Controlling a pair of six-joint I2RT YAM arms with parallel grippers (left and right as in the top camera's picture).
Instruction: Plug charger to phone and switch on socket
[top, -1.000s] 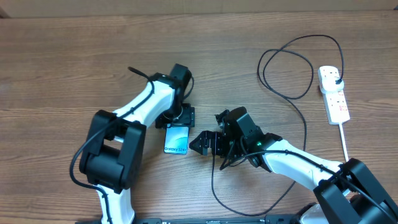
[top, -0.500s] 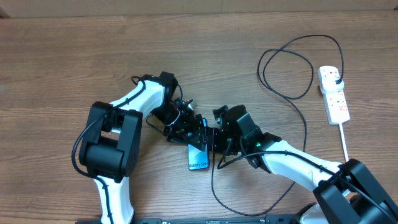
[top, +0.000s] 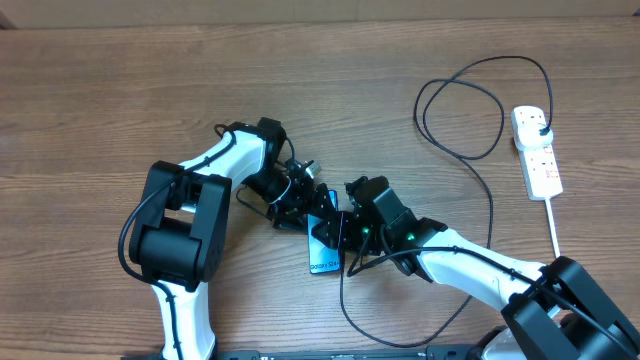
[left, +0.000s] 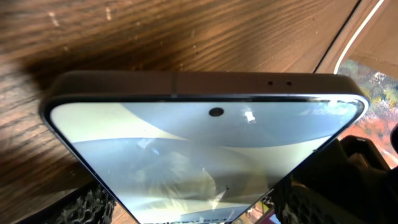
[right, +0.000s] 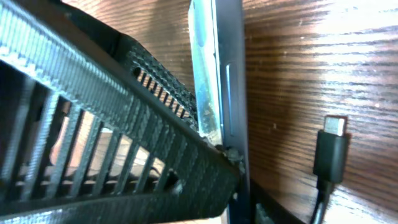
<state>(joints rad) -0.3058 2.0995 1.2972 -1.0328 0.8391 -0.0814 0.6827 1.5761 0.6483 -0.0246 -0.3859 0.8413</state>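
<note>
The phone, with a light blue screen, stands tilted on its lower edge between the two arms. In the left wrist view its screen fills the frame, and my left gripper is shut across its width. My left gripper holds its upper end. My right gripper is closing on the phone's thin edge, one meshed finger lying against the screen. The charger's connector tip hangs just right of the phone. Its black cable runs to a plug in the white socket.
The charger cable loops widely at the back right and again near the front edge. The socket's thick white cord trails toward the front right. Both arms crowd the middle of the wooden table.
The phone lay flat by my left gripper. The left gripper has carried it right and tipped it up. My right gripper's jaws are closing onto its edge.
</note>
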